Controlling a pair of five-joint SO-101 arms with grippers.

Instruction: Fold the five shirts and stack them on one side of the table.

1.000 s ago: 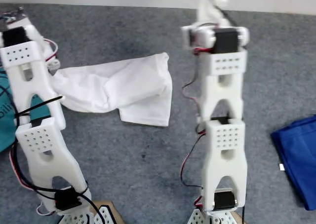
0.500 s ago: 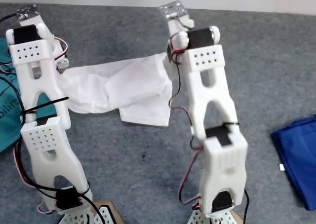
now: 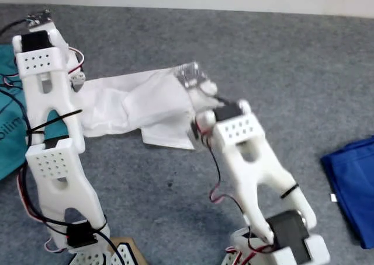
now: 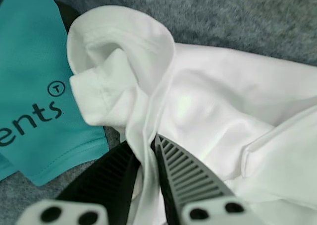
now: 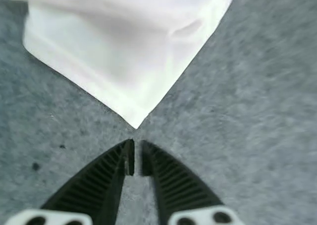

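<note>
the white shirt (image 3: 140, 104) lies crumpled on the grey desk (image 3: 292, 60), in the far middle of the scene, with its length running left to right. it is not flat: the left end is gathered into a roll, and a loose panel sticks out on the near side.

the left gripper (image 4: 146, 145) is at the shirt's left end. its fingers (image 4: 111, 173) pinch a ridge of white cloth between them. the right gripper (image 5: 134, 155) is at the shirt's right edge, over bare desk, with its tips just beside a pointed corner of the cloth. its fingers are pressed almost together and hold nothing.

a teal shirt (image 3: 7, 131) lies at the left edge of the desk, where it meets the white shirt's rolled end. a blue shirt (image 3: 353, 189) lies at the right edge, well apart from the white one.

step in hand, by judgement: straightening the white shirt ahead of its first fold. the white and teal shirts are not yet folded or stacked, so the task appears to be at an early stage.

next move, by judgement:
- spread the right fingers, advance them onto the corner and close on the cloth.
- hold the left pinch firm.
- draw the two ends apart to remove slack.
- take care that the teal shirt is not dragged along with the rolled end.
</note>
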